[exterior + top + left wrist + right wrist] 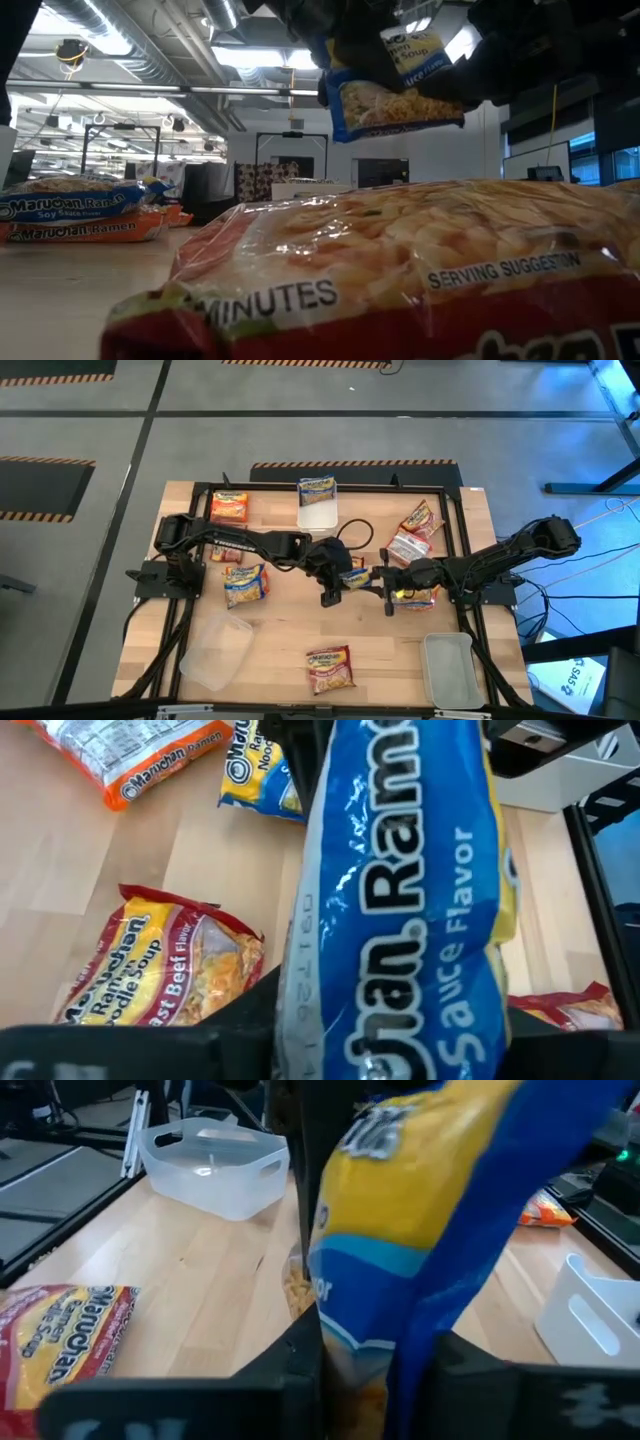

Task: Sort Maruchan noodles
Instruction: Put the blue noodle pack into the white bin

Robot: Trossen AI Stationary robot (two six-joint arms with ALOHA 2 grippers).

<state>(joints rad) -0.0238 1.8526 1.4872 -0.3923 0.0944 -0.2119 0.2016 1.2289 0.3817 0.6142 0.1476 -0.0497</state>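
Soy-sauce ramen packet [354, 577] at table centre; white tub [318, 512] at twelve o'clock, beef ramen packet [330, 668] at six, clear tub [216, 651] at seven.

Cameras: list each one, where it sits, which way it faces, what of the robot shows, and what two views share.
High view: overhead, straight down on the table; both arms meet mid-table.
Low view: table height, facing the room; a red packet fills the foreground.
Left wrist view: along the left gripper, at the blue packet.
Right wrist view: along the right gripper, at the same packet.
Shared: all four show that blue packet, held aloft.
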